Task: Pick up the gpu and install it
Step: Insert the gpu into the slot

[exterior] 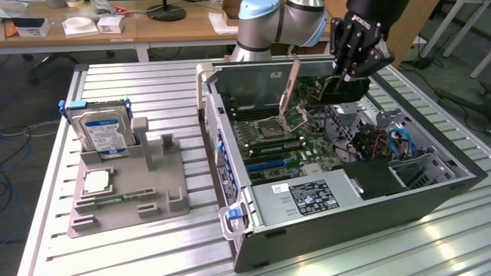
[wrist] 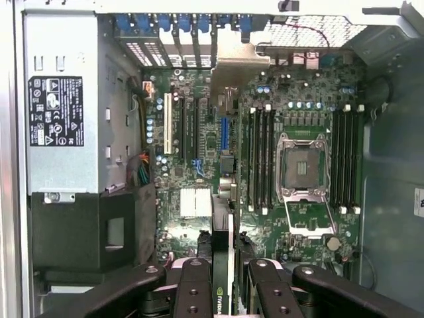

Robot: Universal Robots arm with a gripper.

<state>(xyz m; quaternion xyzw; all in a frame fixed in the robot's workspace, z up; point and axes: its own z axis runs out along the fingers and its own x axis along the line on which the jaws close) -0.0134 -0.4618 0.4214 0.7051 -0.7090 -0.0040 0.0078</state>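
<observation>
Green motherboard [wrist: 262,228] — black gpu [wrist: 222,255] — hard drive [exterior: 106,133] labelled blue-and-white.

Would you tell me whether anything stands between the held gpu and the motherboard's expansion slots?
Nothing visible does: the gripper holds the gpu over the open case, and the expansion slots lie uncovered.

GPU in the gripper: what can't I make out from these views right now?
- Faces of the gpu: wrist view sees it edge-on; the gripper covers its held end.
- Its lower edge: exterior view, lost against dark parts of the case, so contact with the motherboard is unclear.
- Slot beneath it: wrist view, the card itself hides it.
</observation>
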